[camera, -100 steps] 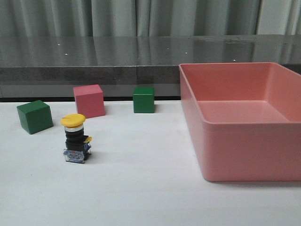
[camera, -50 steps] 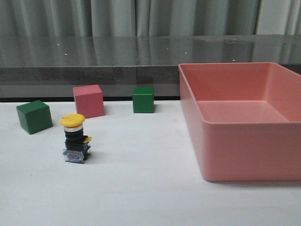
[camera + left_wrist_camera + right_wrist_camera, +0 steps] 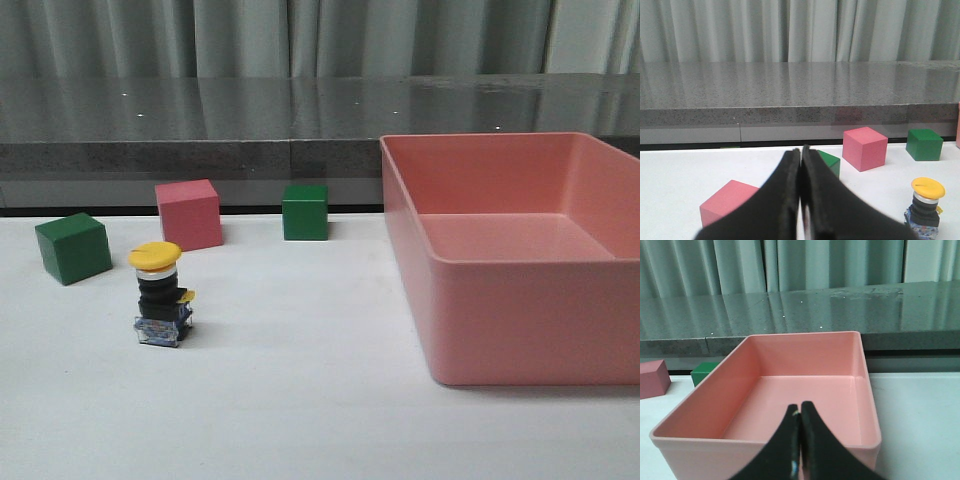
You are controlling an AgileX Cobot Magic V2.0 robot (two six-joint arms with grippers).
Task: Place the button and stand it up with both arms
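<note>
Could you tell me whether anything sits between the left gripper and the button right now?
Nothing visible does. In the left wrist view the button stands upright on bare white table, off to one side of the shut left gripper; the cubes sit elsewhere.

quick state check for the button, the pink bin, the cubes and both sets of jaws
button: upright on its base, yellow cap up, untouched
pink bin: upright, empty
left gripper: jaws shut, holding nothing
right gripper: jaws shut, holding nothing
cubes: flat on the table, none stacked
</note>
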